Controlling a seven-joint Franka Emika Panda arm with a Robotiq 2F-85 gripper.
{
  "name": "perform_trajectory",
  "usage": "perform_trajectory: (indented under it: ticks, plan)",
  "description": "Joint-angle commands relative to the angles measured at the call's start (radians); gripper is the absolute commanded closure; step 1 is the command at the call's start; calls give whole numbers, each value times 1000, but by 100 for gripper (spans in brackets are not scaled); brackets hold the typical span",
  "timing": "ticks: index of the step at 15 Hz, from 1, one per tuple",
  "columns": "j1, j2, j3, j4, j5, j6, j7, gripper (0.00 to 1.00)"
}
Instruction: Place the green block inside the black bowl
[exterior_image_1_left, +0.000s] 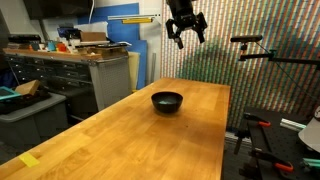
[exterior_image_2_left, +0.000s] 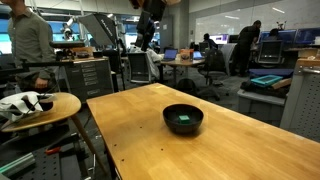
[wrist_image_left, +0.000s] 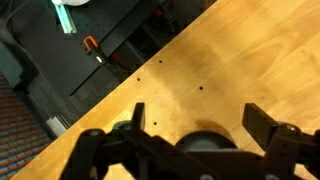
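Observation:
The black bowl (exterior_image_1_left: 167, 102) sits on the wooden table, seen in both exterior views (exterior_image_2_left: 183, 119). The green block (exterior_image_2_left: 183, 118) lies inside the bowl, showing as a small green patch on its floor. My gripper (exterior_image_1_left: 186, 32) hangs high above the table, well above the bowl, with its fingers spread and nothing between them; it also shows in an exterior view (exterior_image_2_left: 150, 28). In the wrist view the open fingers (wrist_image_left: 198, 120) frame the table, and the bowl's rim (wrist_image_left: 205, 142) peeks out at the bottom, mostly hidden by the gripper body.
The wooden table (exterior_image_1_left: 130, 140) has a flat yellow tape piece (exterior_image_1_left: 30, 160) near its front corner. A cabinet with clutter (exterior_image_1_left: 85, 65) stands beside it. A round side table with a white object (exterior_image_2_left: 30, 105) and office desks stand beyond the edges.

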Motion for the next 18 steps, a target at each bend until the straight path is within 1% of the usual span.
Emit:
perform_trajectory:
  ticks: [1, 4, 7, 8, 10, 18]
  plan:
    - [40, -44, 52, 66, -111, -108, -56, 0]
    - [74, -71, 99, 101, -211, -147, -105, 0]
    - [101, -100, 138, 111, -311, -151, -174, 0]
    - [85, -75, 126, 98, -256, -125, -119, 0]
    - [95, -89, 142, 100, -286, -130, -141, 0]
    - [95, -92, 143, 100, -294, -132, -153, 0]
